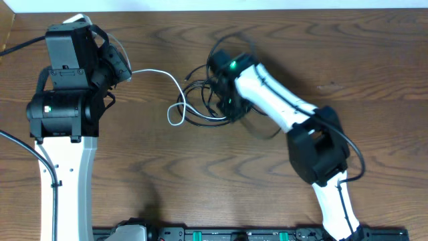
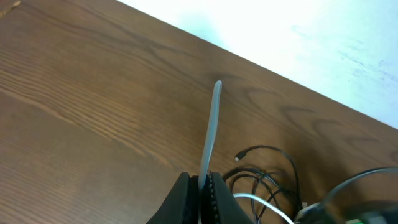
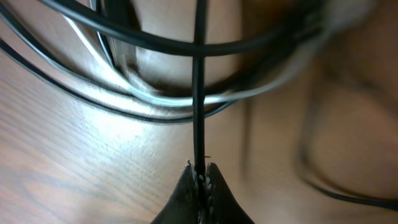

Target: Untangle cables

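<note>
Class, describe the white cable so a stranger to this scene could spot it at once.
On the wooden table, find the tangle of cables near the middle. The white cable runs from it to the left gripper, which pinches it. All its neighbours are black.

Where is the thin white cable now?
Overhead, the white cable runs from the left gripper rightward, looping beside the black cables under the right gripper.
</note>
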Available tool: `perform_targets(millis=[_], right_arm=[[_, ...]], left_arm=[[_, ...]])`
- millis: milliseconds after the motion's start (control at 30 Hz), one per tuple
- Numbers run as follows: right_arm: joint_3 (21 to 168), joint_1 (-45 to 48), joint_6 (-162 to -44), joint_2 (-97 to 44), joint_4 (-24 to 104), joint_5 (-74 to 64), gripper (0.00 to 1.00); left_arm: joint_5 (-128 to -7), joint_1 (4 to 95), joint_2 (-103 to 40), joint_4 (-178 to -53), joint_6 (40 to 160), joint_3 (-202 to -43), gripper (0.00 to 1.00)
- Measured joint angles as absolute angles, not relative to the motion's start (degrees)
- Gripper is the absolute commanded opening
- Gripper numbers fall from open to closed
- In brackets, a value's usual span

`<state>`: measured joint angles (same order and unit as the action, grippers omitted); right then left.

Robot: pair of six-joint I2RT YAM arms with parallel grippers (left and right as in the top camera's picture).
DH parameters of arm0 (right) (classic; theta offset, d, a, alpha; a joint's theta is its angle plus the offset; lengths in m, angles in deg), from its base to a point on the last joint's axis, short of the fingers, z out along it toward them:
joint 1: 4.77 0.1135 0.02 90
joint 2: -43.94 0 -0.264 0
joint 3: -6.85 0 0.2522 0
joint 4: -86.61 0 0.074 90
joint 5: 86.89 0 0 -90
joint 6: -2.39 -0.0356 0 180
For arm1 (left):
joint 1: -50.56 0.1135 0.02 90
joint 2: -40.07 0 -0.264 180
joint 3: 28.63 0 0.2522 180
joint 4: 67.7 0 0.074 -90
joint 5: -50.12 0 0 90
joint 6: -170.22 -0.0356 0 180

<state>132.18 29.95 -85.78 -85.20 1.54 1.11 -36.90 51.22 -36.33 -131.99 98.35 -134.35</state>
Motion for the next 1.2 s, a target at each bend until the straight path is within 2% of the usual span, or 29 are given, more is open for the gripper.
perform_targets(millis=[167,300,500,800,833,867,900,967,1033,1200], right_arm=[[141.84,22.83,-86.07,-80.74,6.35,0.96,0.01],[142.76,17.04,-86.44,-80.35,12.99,0.24,0.01],[142.73,12.62,-87.42,-86.93,20.36,-0.11,0.01],[142.69,7.59,-93.30,-96.96,19.55,-1.64,0.01],[142.69,7.35,-93.41,-97.07,19.33,-1.64,0.07],[142.69,7.18,-93.69,-97.11,18.96,-1.64,0.28],[142.69,7.18,-93.63,-97.11,18.76,-1.62,0.42],[142.76,7.20,-93.76,-97.11,16.49,-1.66,0.56],[143.76,7.20,-93.32,-97.11,13.01,-1.77,0.58],[150.56,7.48,-93.02,-96.37,7.57,-3.26,0.53]], left_arm=[[-36.92,51.22,-36.33,-132.40,98.35,-134.35,0.07],[-36.90,51.22,-36.33,-135.53,98.35,-134.35,0.07],[-42.25,51.22,-36.33,-138.96,91.55,-134.35,0.07],[-45.70,51.22,-36.31,-142.13,81.65,-134.35,0.07],[-45.55,51.22,-36.31,-142.13,81.28,-134.35,0.07],[-45.53,51.22,-36.29,-142.13,80.93,-134.35,0.07],[-45.53,51.22,-36.20,-142.13,80.36,-134.35,0.08],[-45.53,51.22,-35.76,-142.15,79.82,-134.35,0.07],[-45.55,51.22,-35.11,-142.15,79.51,-134.35,0.07],[-45.53,51.22,-34.60,-142.13,78.88,-134.35,0.07]])
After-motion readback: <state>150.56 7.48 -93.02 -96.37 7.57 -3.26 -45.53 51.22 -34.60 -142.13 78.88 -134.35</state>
